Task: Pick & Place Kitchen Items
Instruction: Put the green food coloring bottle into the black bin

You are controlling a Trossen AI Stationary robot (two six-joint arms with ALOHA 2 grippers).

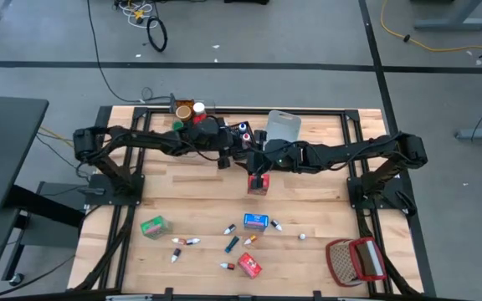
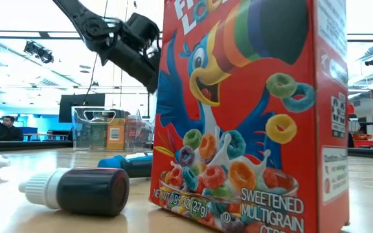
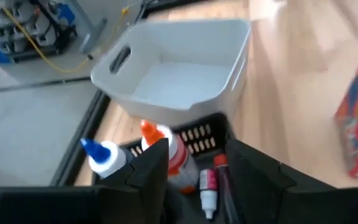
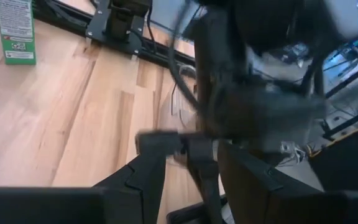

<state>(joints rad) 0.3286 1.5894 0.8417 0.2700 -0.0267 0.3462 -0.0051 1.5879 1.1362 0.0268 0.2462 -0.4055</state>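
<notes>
"Kitchen items nearest the low camera: what could you read on them?"

"A red cereal box point(image 2: 251, 110) stood upright, long axis vertical, at about 6 o'clock on the table. It showed a toucan, coloured rings, 'SWEETENED MULTIGRAIN' and 'NET WT 0.95 OZ (27g)'. Beside it a dark food-colouring tube point(image 2: 76, 189) lay on its side, white cap pointing away from the box. A blue tube point(image 2: 125, 163) lay just behind that one."

"And farther in?"

"A green box point(image 1: 152, 226) lay at 8 o'clock and a blue box point(image 1: 255, 221) between 6 o'clock and the centre. Small tubes were scattered round them, and their print was too small to read. A second red box point(image 1: 258, 184) stood at the centre."

"The arms?"

"Both reached inward from the table's sides, bent at the elbow. The right gripper point(image 1: 262, 167) hung just above that second red box. Its fingers stood apart, and its own camera showed something dark and blurred between them. The left gripper point(image 3: 194, 149) hovered over the black bin point(image 3: 197, 134) at 12 o'clock, with its fingers moderately apart and holding nothing."

"What lay in the bin?"

"A blue-capped bottle point(image 3: 104, 155) and an orange-capped bottle point(image 3: 166, 149) stood upright there. A red-capped tube point(image 3: 210, 183) lay below the fingers. A pale bin point(image 3: 179, 93) sat just beyond, and a clear bin point(image 1: 192, 110) at 11 o'clock."
</notes>
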